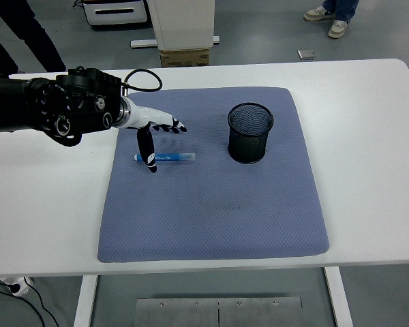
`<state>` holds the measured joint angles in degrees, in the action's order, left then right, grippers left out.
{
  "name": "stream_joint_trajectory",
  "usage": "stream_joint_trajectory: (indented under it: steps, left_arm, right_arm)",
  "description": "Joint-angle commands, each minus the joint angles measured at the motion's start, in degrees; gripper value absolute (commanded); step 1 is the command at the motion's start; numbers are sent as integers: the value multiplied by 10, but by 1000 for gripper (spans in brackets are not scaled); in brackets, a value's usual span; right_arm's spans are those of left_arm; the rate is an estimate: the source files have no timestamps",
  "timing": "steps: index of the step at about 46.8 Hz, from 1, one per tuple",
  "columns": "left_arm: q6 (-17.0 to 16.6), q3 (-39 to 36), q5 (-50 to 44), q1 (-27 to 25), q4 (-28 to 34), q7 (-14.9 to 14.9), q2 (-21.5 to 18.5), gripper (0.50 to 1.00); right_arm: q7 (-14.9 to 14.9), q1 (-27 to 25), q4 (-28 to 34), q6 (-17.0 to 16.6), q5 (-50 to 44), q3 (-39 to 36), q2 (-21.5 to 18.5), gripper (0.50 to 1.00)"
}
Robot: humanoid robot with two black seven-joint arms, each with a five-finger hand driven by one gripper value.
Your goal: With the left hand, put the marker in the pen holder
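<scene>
1. Near the left edge of the blue mat [211, 204], the left hand [152, 133] hangs over the marker [167, 157]. Its fingers [174, 125] are spread and hold nothing, and the thumb points down across the left end of the marker. I cannot tell if the thumb touches it.
2. On the mat the marker lies flat, roughly parallel to the near edge of the table [368, 170], with one end under the hand. I think this position lets the thumb and fingers close on that end from above.
3. Toward the far right part of the mat the pen holder [250, 133] stands upright with its mouth open to the top. It is well apart from the marker.
4. Between marker and pen holder only bare mat shows, so I judge the way is free. The narrow mouth seems to be the difficult part: the marker probably must be turned upright first.
5. Beyond the far edge of the table, legs and shoes of persons show on the floor, and a cardboard box [184, 58] under a white cabinet.
</scene>
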<state>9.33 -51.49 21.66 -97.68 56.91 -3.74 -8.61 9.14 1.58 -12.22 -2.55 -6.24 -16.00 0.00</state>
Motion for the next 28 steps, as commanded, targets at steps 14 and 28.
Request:
stream_joint_trajectory:
  steps: [14, 28]
  left_arm:
    - [16, 1, 0, -18, 12, 66, 31, 1000]
    - [45, 7, 0, -26, 13, 81, 33, 790]
  right_arm:
    - [0, 0, 0, 0, 0, 0, 0, 1000]
    - [0, 0, 0, 0, 0, 0, 0, 1000]
